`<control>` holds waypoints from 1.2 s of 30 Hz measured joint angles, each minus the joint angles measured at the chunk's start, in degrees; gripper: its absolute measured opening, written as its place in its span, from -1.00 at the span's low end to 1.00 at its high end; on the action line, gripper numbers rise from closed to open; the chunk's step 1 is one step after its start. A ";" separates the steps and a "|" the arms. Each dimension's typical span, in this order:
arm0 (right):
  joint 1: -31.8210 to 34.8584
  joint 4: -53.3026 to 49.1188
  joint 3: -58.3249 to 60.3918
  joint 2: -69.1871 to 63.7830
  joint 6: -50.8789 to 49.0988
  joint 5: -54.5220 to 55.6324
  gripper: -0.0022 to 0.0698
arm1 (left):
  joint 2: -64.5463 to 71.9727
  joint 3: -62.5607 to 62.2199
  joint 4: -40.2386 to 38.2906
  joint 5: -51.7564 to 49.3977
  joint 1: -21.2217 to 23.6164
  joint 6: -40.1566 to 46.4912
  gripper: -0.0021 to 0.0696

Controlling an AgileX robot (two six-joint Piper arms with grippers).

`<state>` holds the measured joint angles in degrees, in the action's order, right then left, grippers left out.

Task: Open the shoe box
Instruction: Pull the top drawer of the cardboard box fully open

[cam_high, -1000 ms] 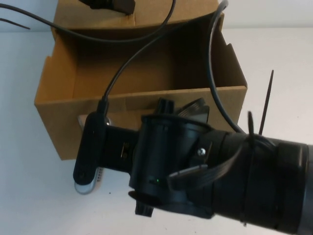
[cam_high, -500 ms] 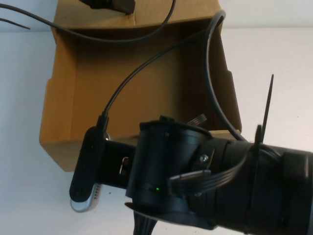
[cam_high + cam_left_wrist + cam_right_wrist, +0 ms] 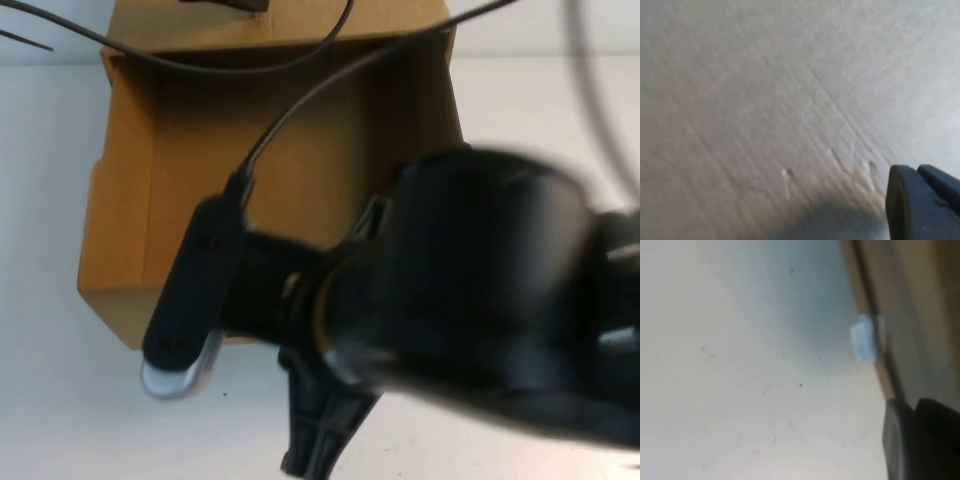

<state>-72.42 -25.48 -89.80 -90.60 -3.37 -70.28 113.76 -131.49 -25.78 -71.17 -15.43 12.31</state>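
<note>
Shoe box (image 3: 130,200) being shown open on the table (image 3: 40,400); right gripper (image 3: 912,435) being held by its near wall, left gripper (image 3: 922,200) against cardboard, whether open or closed cannot be told; lid (image 3: 400,20) best being eased back slowly.

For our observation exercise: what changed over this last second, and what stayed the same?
The near wall of the shoe box showed a broad face before; now only a narrow strip shows, as if the box settled flat. The right arm rose, filling more of the high view, with the right gripper beside the box's outer edge. Unchanged: lid open. The left gripper is close against cardboard.
</note>
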 joint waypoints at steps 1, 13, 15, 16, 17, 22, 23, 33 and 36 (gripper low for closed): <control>0.00 0.00 -0.45 1.33 -0.49 -0.23 -0.88 | -0.12 -0.80 0.24 -0.30 0.00 0.09 -0.96; 12.84 -5.96 -2.64 6.97 -5.41 -0.97 -0.97 | -10.18 -4.67 1.66 -1.49 0.00 2.79 -0.96; 17.68 -5.64 -2.76 7.85 -5.41 -0.97 -0.97 | -12.38 -4.22 3.74 -1.47 0.00 2.92 -0.96; 19.72 -4.95 -2.86 8.62 -5.41 -0.97 -0.97 | -13.48 -3.58 4.80 -1.47 0.00 3.03 -0.96; 22.36 -4.11 -2.86 9.60 -5.51 -0.97 -0.97 | -14.99 -2.50 5.94 -1.47 0.00 3.03 -0.96; 35.53 1.65 -2.99 15.40 -4.81 0.50 -0.98 | -24.40 8.39 9.88 -1.36 0.00 3.81 -0.96; 37.95 3.07 -2.72 16.86 -4.38 1.77 -0.98 | -26.87 12.03 10.59 -0.58 0.00 3.94 -0.96; 49.06 12.98 16.04 31.75 -3.20 14.58 -0.98 | -57.25 56.19 14.36 27.62 0.00 5.23 -0.96; 49.18 14.61 25.49 36.30 -4.46 22.77 -0.98 | -66.83 69.05 14.36 36.98 0.00 5.53 -0.96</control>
<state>-23.23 -10.87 -64.31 -54.29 -7.83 -47.50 46.94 -62.44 -11.42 -34.19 -15.43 17.84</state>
